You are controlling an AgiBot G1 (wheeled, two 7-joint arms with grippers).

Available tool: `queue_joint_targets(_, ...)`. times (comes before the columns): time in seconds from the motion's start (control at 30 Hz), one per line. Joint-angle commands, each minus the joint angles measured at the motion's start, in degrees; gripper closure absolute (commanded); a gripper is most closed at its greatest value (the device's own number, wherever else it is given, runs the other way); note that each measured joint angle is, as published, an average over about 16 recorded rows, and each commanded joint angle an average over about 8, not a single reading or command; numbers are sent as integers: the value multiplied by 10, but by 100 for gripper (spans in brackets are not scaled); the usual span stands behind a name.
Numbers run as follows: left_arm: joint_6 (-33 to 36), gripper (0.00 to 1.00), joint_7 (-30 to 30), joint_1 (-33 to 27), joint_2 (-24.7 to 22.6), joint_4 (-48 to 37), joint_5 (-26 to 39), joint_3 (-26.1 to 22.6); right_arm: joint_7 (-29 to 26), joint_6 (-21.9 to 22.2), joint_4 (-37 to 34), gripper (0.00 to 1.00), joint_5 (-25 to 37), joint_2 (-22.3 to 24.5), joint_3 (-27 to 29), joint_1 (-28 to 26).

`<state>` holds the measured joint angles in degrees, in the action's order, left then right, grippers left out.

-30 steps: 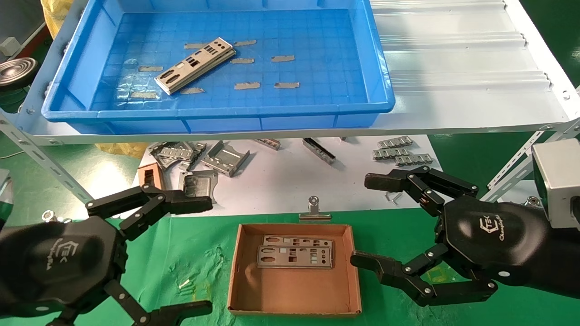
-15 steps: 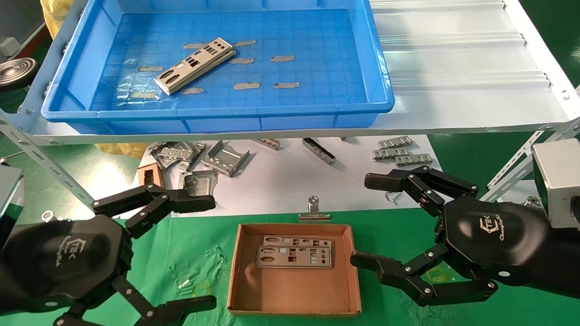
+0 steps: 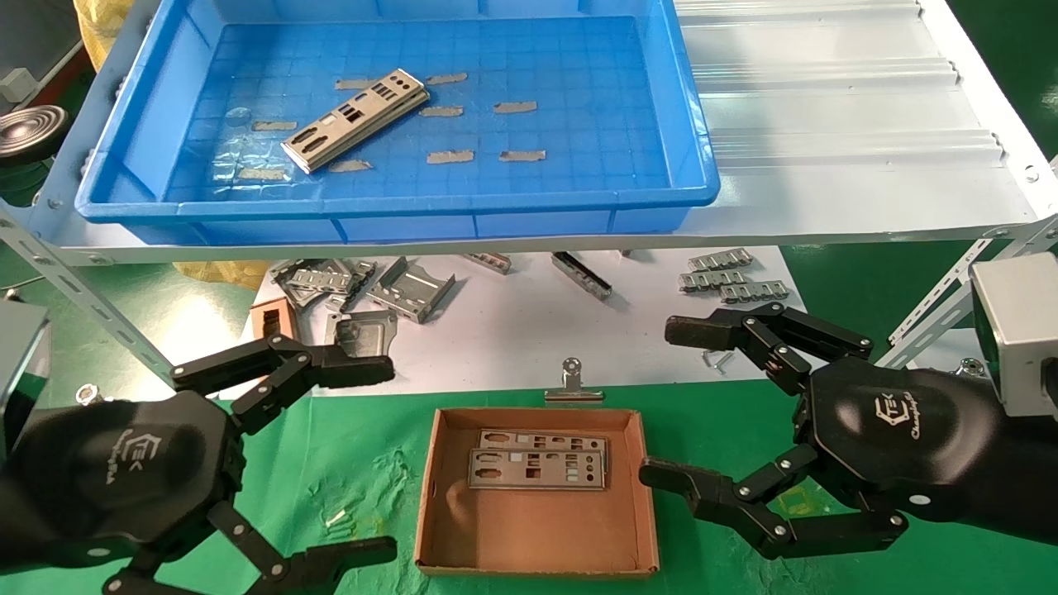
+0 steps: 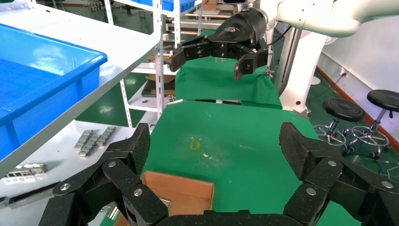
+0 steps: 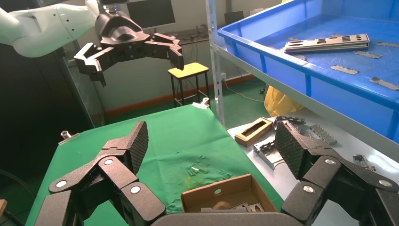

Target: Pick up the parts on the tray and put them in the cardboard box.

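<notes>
Basically only the left gripper (image 3: 331, 463) moved: it has crept slightly up from 7 o'clock, jaws wide apart and empty; right gripper (image 3: 686, 405) unchanged at 4 o'clock, also splayed, nothing held. Cardboard box (image 3: 446, 537) at 6 o'clock holds two I/O shield plates (image 3: 537, 463); remaining plates (image 3: 355, 120) sit stacked at 11 o'clock in the blue tray (image 3: 397, 207), but no reach is starting.

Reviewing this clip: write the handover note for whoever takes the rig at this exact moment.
Left gripper: open, empty, low over the green cloth to the left of the small brown cardboard box.
Right gripper: open, empty, just right of the box.
Done: two thin punched silver-grey metal plates lie overlapping in the box.
Left: a stack of the same plates lies at a slant on the floor of the large blue plastic tray on the white shelf, among grey tape scraps; how many plates I cannot tell.
</notes>
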<state>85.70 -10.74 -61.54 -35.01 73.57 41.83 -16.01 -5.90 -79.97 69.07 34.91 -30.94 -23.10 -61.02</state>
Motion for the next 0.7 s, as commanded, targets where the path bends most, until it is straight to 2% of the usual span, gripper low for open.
queue_joint_targets(0.03, 0, 0, 0, 0, 0, 0, 0, 0, 0, 0, 0, 0, 0, 0, 0, 0)
queue_joint_targets(0.7, -1, 0, 0, -1, -1, -1, 1, -1, 0, 0, 0, 0, 0, 0, 0, 0)
